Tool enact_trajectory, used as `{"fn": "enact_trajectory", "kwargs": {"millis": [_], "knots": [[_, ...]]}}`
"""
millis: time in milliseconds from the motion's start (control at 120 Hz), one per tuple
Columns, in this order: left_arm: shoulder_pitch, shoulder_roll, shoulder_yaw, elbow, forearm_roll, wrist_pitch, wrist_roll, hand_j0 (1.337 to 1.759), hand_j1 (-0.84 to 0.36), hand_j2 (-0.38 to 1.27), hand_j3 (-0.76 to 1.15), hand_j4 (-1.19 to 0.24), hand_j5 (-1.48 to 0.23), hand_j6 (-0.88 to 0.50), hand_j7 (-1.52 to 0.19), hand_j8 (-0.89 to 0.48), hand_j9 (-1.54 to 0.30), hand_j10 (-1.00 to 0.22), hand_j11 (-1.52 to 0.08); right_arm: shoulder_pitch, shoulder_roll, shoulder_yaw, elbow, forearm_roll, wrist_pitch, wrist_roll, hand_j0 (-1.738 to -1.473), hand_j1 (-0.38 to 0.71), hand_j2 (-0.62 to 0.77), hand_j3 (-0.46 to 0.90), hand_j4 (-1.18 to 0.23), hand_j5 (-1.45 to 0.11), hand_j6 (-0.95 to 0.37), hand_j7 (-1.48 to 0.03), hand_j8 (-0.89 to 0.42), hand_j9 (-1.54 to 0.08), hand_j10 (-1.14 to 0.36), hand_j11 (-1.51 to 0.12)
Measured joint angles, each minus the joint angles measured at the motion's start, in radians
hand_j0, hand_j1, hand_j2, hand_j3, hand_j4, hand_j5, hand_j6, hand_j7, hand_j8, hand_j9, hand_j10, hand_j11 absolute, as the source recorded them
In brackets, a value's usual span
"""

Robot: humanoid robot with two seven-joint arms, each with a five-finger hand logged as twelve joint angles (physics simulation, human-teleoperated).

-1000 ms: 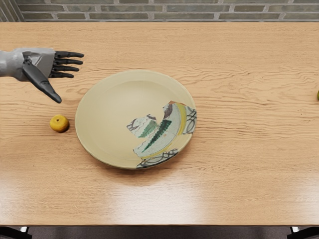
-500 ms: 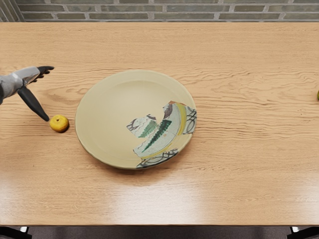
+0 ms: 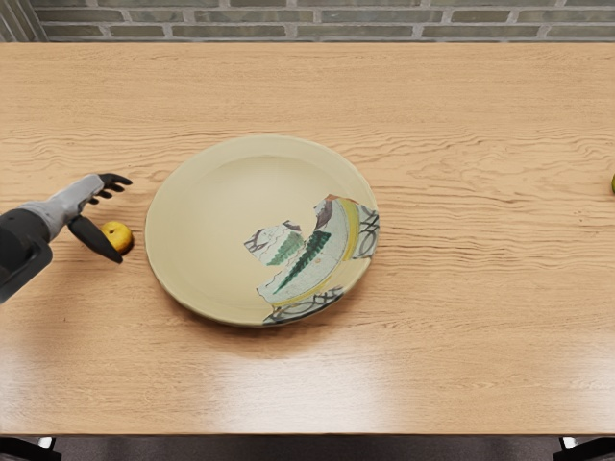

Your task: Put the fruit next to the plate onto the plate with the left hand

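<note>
The wooden bench (image 3: 461, 365), grained and glossy, fills the frame; its lower corners are cut off, and wide bare wood lies to the right and below. The round, shallow cream plate (image 3: 197, 178) sits centre-left, with a painted patch in green, yellow and dark lines on its lower right. The left hand (image 3: 86, 206) reaches in from the left edge, its dark fingers (image 3: 113, 181) spread wide and holding nothing. The thumb hides part of the small orange-yellow fruit (image 3: 122, 233), which rests on the bench just left of the plate's rim. A yellowish sliver (image 3: 612, 183) at the right edge is too clipped to identify.
</note>
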Motion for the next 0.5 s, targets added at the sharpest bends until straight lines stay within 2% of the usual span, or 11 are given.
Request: {"fn": "enact_trajectory", "kwargs": {"millis": [500], "knots": [[0.022, -0.001, 0.007, 0.000, 0.007, 0.036, 0.000, 1.658, -0.12, 0.11, 0.00, -0.40, -0.52, -0.40, -0.52, -0.40, -0.52, -0.40, -0.52, 0.000, 0.000, 0.000, 0.000, 0.000, 0.000, 0.000, -1.658, -0.33, 0.00, 0.00, -0.02, -0.02, -0.02, -0.02, -0.02, -0.02, -0.02, -0.02]]}}
